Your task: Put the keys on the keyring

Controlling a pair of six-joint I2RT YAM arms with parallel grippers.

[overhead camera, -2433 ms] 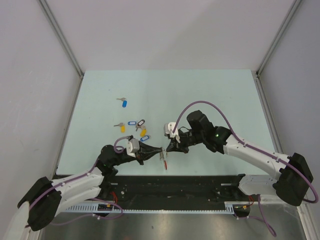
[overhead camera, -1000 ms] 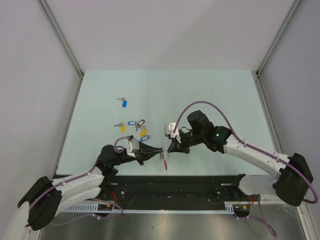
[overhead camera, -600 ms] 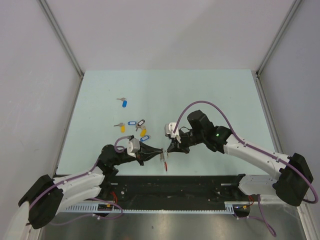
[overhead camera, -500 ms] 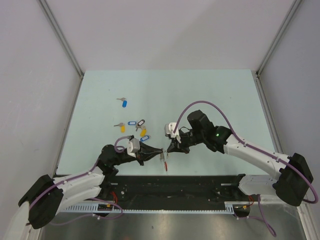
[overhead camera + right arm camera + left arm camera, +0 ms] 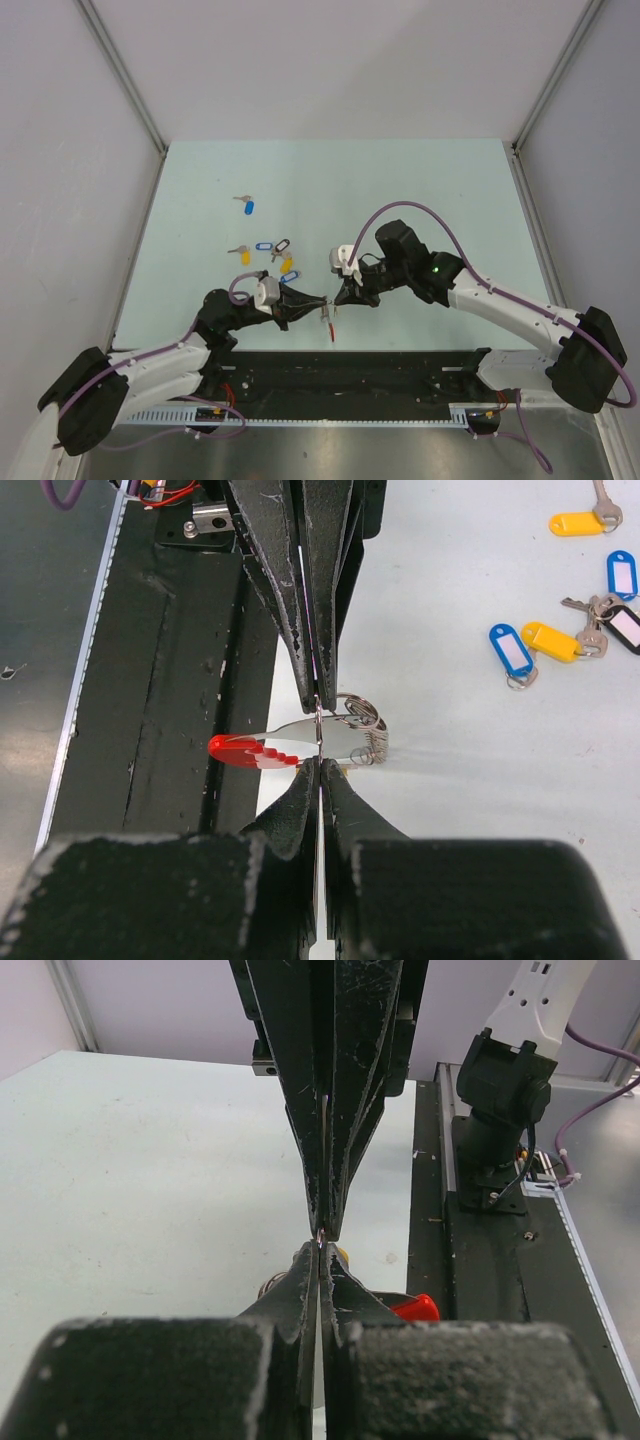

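Two pairs, our left fingers [image 5: 275,600] and right fingers [image 5: 292,798], pinch shut tip to tip on the keyring [image 5: 340,742], at the counter's [image 5: 480,770] near edge. We think this steadies it. The keys [image 5: 548,640] lie loose, apart.

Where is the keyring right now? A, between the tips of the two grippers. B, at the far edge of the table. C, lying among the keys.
A: the keyring sits where the shut left gripper and right gripper meet tip to tip, apart from the keys.
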